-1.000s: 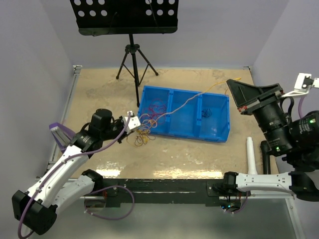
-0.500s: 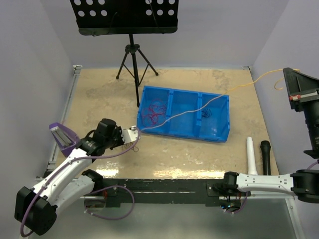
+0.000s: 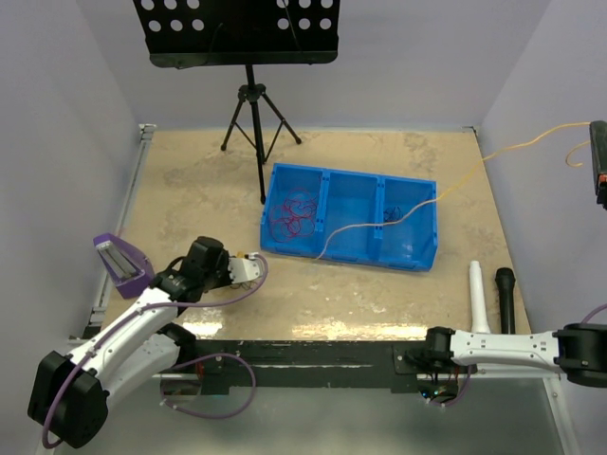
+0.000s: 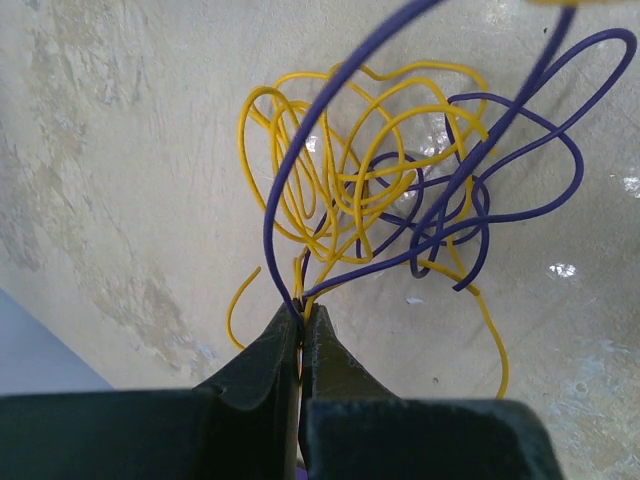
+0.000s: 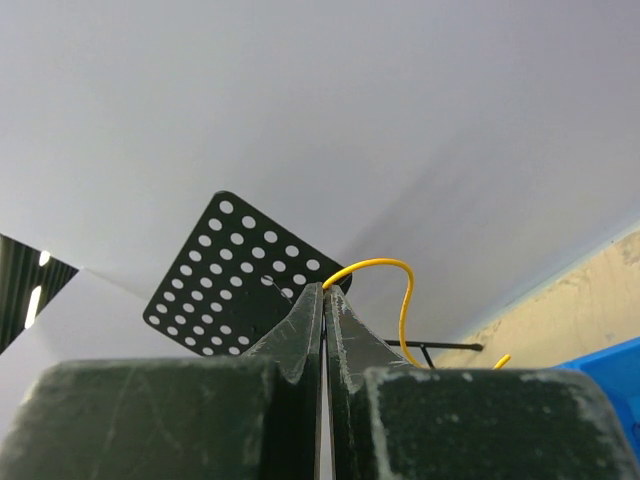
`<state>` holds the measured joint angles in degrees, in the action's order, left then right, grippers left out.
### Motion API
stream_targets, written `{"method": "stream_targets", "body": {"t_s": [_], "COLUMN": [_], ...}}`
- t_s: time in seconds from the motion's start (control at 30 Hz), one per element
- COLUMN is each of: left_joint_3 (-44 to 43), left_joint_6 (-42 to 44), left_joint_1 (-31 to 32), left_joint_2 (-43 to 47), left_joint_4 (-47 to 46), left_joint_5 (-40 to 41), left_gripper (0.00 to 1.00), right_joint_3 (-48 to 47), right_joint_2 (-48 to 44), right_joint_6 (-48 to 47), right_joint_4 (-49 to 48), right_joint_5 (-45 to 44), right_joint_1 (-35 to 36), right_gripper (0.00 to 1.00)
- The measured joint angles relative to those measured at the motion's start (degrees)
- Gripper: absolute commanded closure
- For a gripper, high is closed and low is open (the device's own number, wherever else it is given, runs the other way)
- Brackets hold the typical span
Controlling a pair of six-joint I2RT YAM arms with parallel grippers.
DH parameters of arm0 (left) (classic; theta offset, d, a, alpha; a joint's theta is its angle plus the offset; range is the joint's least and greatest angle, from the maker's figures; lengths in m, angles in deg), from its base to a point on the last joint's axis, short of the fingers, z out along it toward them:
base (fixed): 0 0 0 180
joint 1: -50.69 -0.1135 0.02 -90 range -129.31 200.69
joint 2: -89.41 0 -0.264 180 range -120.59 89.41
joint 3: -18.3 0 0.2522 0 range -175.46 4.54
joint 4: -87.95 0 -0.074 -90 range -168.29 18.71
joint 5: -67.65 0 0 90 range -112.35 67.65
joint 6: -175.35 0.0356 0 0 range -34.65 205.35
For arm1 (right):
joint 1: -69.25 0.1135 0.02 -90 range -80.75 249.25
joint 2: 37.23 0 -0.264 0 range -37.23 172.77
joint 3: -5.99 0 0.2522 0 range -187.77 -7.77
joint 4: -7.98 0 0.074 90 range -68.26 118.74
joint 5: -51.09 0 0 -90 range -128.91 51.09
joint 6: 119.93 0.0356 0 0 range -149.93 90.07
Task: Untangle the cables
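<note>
My left gripper (image 3: 250, 268) is low over the table, near and left of the blue bin (image 3: 419, 261). In the left wrist view it (image 4: 300, 312) is shut on a small tangle of thin yellow and purple wires (image 4: 380, 200) that lies on the table. My right gripper (image 3: 596, 128) is high at the right edge. In the right wrist view it (image 5: 325, 290) is shut on the end of a long yellow wire (image 5: 405, 300). That wire (image 3: 455, 180) hangs down across the bin to its front wall. A red wire tangle (image 3: 294, 216) lies in the bin's left compartment and a small dark wire (image 3: 394, 214) in the right one.
A music stand on a black tripod (image 3: 251, 104) stands at the back behind the bin. A white tube (image 3: 479, 296) and a black tube (image 3: 505, 299) stand near the front right. A purple holder (image 3: 121, 262) sits at the left edge.
My right gripper has moved right and up, almost out of view, drawing the long yellow wire with it. My left gripper has pulled its tangle away from the bin, nearer and to the left.
</note>
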<state>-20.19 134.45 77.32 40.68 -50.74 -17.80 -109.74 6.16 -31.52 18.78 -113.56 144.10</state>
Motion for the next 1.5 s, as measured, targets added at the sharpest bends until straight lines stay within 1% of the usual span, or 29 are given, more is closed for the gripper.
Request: {"method": "stream_targets", "body": {"t_s": [0.1, 0.2, 0.3, 0.4, 0.57, 0.67, 0.77, 0.93, 1.3, 1.5], "left_joint_3": [0.0, 0.6, 4.8, 9.7, 11.0, 9.5, 4.9, -1.3, -5.0, -9.3], "left_joint_6": [0.0, 1.0, 3.6, 6.0, 7.2, 6.0, 3.4, -0.2, -4.7, -6.6], "left_joint_1": [0.0, 0.0, -0.6, -1.6, -1.9, -1.9, -1.9, -1.9, -1.9, -1.9], "left_joint_2": [-0.1, -0.4, -0.3, 0.1, 0.2, -0.4, -1.0, -0.5, 2.3, 3.3], "left_joint_4": [-0.2, -2.2, -6.6, -8.2, -9.2, -8.1, -5.3, -3.9, 1.2, 3.2], "left_joint_5": [0.0, 1.7, 4.9, 7.2, 8.6, 7.8, 5.2, 1.2, -5.9, -10.2], "left_gripper": [1.0, 1.0, 1.0, 1.0, 1.0, 1.0, 1.0, 1.0, 1.0, 1.0], "right_joint_3": [-0.2, -1.6, -5.0, -9.0, -11.2, -10.8, -11.9, -12.0, -12.2, -9.0], "right_joint_2": [0.9, 2.2, 3.6, 4.2, 4.4, 5.0, 7.4, 12.4, 18.8, 22.0], "right_joint_6": [-1.1, -3.1, -6.6, -10.3, -15.1, -15.4, -14.6, -13.8, -11.2, -9.7], "right_joint_4": [-1.0, -2.5, -5.3, -8.3, -12.7, -13.1, -11.5, -9.0, -6.8, -7.8], "right_joint_5": [-0.3, -0.4, -0.4, -0.4, -0.4, -0.2, 0.8, 2.8, 7.9, 9.0], "right_joint_1": [0.0, 0.1, 0.1, 0.0, 0.0, 0.0, 0.0, 0.0, 0.0, 0.0], "right_gripper": [1.0, 1.0, 1.0, 1.0, 1.0, 1.0, 1.0, 1.0, 1.0, 1.0]}}
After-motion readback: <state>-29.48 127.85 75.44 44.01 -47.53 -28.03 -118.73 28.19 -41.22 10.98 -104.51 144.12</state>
